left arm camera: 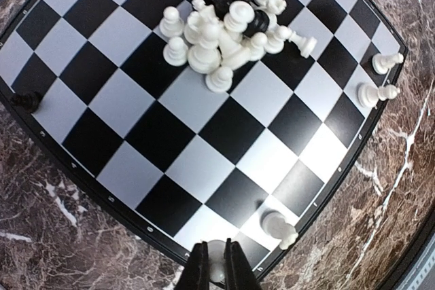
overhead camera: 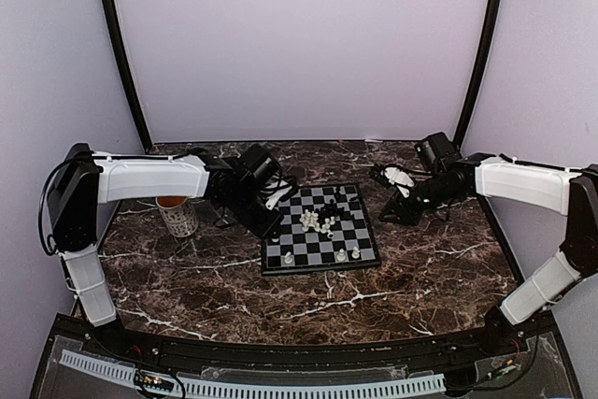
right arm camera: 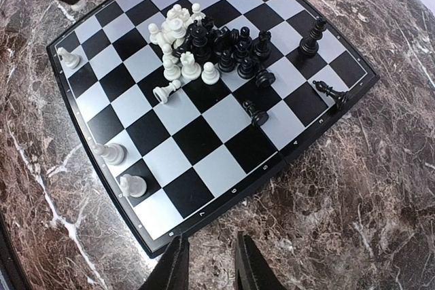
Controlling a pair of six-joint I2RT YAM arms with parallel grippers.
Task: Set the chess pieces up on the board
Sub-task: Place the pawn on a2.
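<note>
Several tiny digits [right arm camera: 234,191], barely legible, edge the board [right arm camera: 204,168].

Board [right arm camera: 204,134]: black and pale grey checks, thin dark border.
Chess pieces [overhead camera: 323,220]: white heap [left arm camera: 217,42] at board centre; black cluster [right arm camera: 231,49] at its 12 o'clock in top view; stray white pieces [overhead camera: 342,254] along board's 6 o'clock edge.
Tabletop [overhead camera: 420,268]: dark brown marble pattern, white veins.
Mug [overhead camera: 177,217], 9 o'clock of board: white, dark print, orange-brown inside.
Left arm [overhead camera: 149,178], right arm [overhead camera: 523,182]: white shells, black joints.
Left gripper [left arm camera: 216,263]: black fingers, single white piece [left arm camera: 217,271] between them.
Walls [overhead camera: 299,44]: pale lilac.
</note>
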